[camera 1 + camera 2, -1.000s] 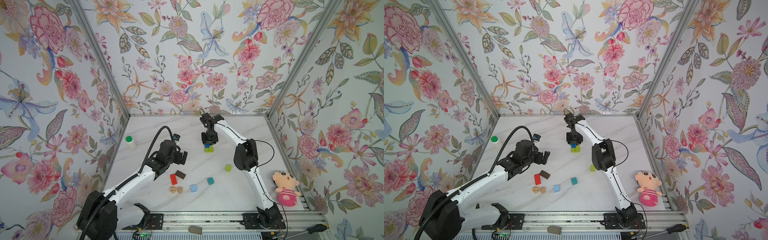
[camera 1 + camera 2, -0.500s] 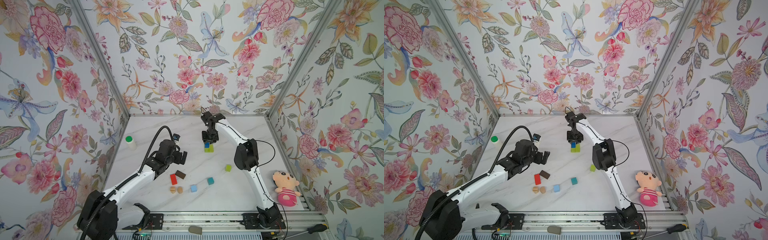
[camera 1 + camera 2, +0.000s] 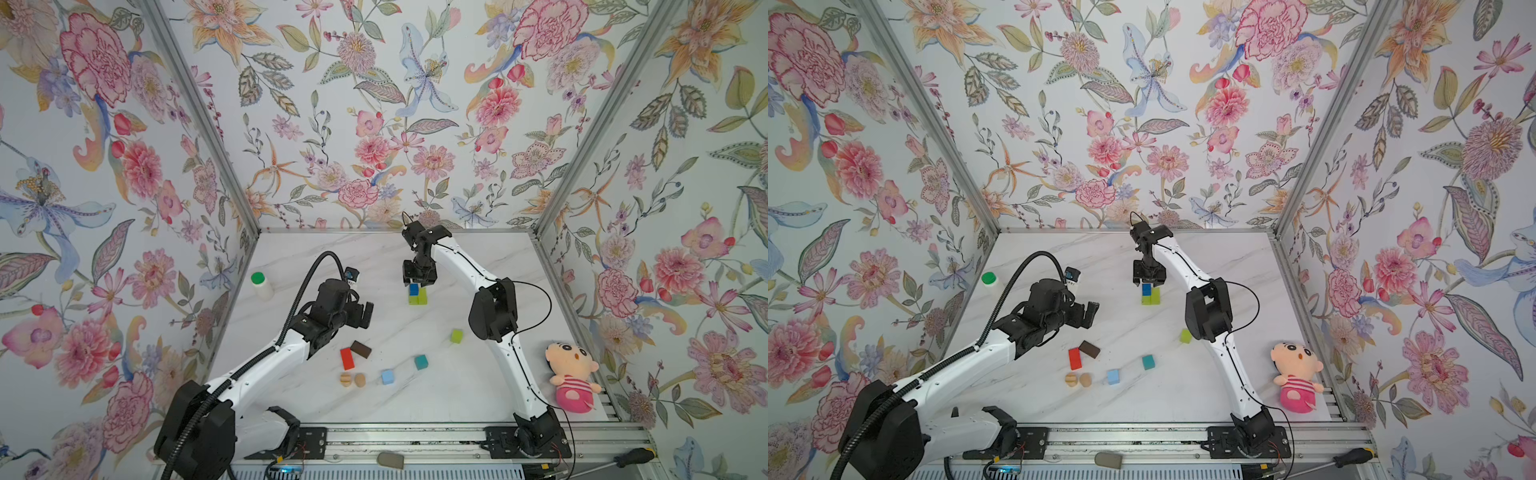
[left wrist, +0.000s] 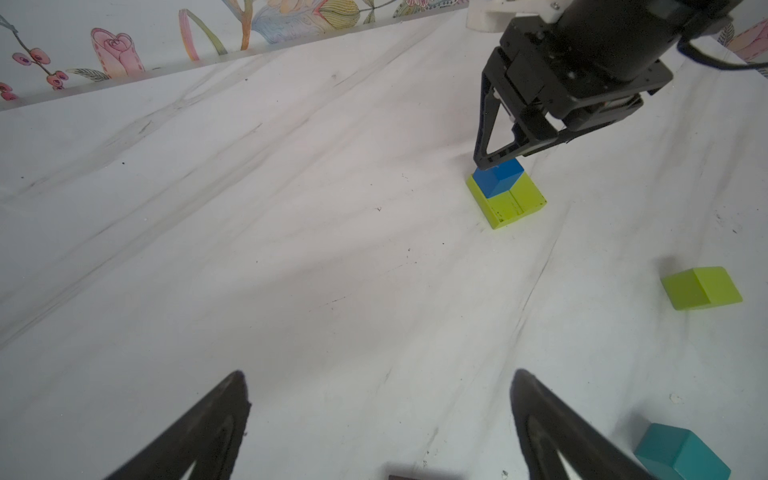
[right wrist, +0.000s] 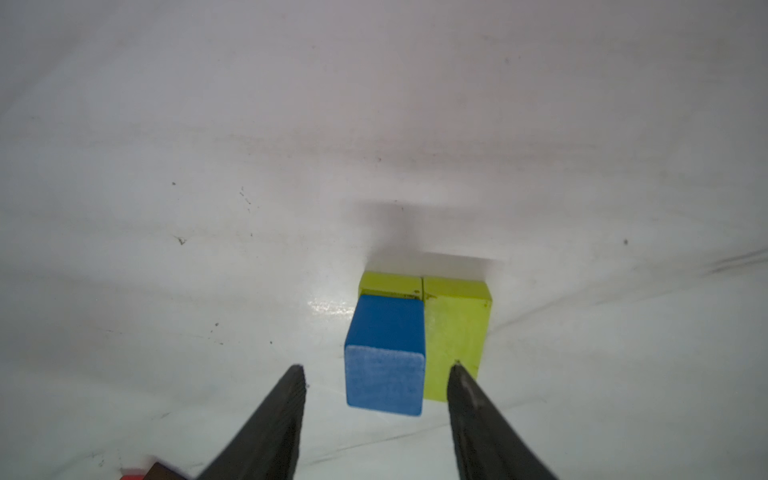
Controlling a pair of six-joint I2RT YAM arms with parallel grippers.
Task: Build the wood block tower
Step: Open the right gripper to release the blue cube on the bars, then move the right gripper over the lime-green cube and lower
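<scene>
Gaps beside blue cube (image 5: pixel 384 353) plain only from right wrist, right claw (image 5: pixel 376 368) parted around it, left claw (image 4: pixel 380 374) spread empty, red oblong (image 3: pixel 347 358) lengthwise toward back wall (image 3: pixel 374 124).

**Thirteen items, counted by kind**

Three lime-green cubes (image 3: pixel 456 336), one blue cube (image 3: pixel 413 289), one teal cube (image 3: pixel 421 362) and one light-blue cube (image 3: pixel 387 377). One red oblong (image 3: pixel 347 358) and one dark-brown oblong (image 3: pixel 360 349). Two tan rounded pieces (image 3: pixel 345 379). One green-capped white bottle (image 3: pixel 262 284), one pink plush doll (image 3: pixel 571 374) and one screwdriver (image 3: pixel 633 456).
</scene>
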